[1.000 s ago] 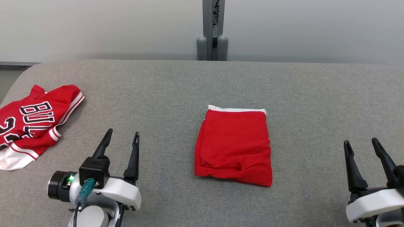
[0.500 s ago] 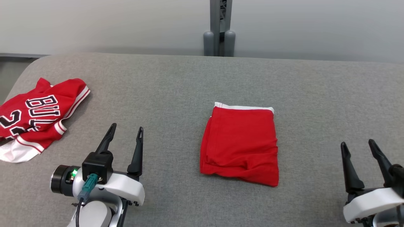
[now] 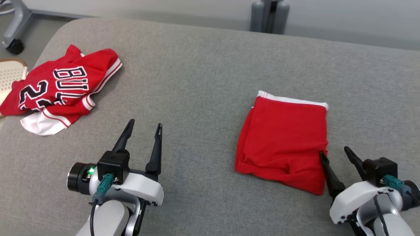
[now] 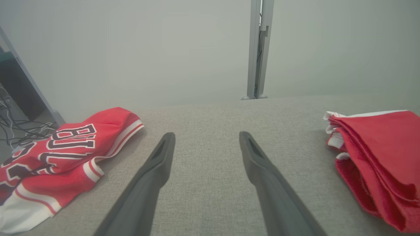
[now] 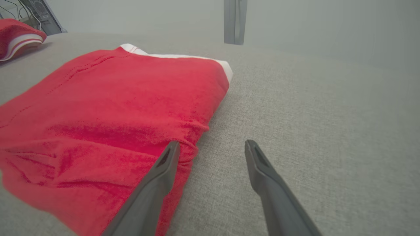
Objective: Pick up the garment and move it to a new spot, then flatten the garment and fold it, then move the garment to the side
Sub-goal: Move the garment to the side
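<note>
Folded red garment point(image 3: 283, 137) lying flat, right of centre on the grey bench point(image 3: 197, 75). Right end effector point(image 3: 334, 151), fingers apart, at its near right corner, one finger over the cloth. Left end effector point(image 3: 145, 123) likewise spread, empty. Crumpled jersey point(image 3: 62, 88) far left.

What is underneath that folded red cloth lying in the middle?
The folded red garment lies on the grey padded surface, which shows around it. Its side shows stacked layers with white trim. The patch directly beneath is covered.
</note>
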